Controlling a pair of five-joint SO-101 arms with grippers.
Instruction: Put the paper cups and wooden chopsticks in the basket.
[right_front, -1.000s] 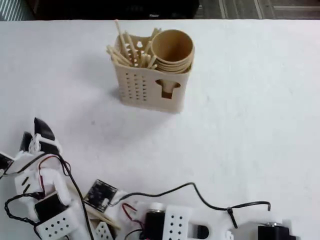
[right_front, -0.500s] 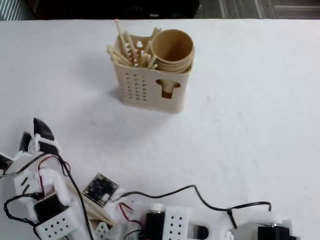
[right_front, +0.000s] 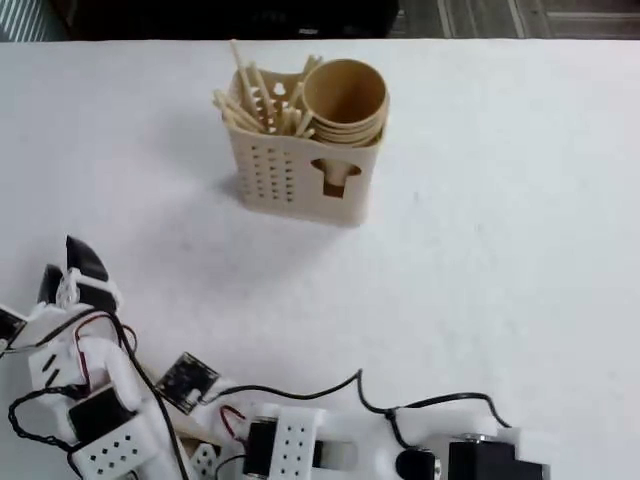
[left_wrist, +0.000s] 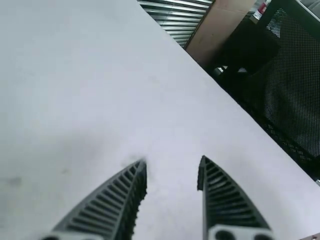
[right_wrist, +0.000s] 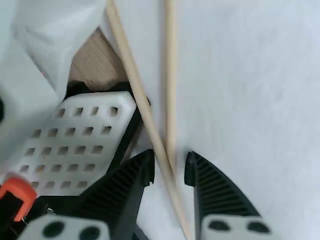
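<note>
1. The white desk carries everything.
2. The basket stands upright toward the far side of the desk, well apart from both arms.
3. Stacked cups sit in one side of the basket, and a bundle of chopsticks leans out of the other side.
4. The left pincer is spread over bare desk near the left edge, holding nothing.
5. The right pincer is low at the near edge, its jaws slightly parted.
6. Two loose chopsticks lie on the desk there, beside a perforated arm part. One runs through the gap between the right pincer's fingers, not pinched. The other ends just at that gap.
</note>
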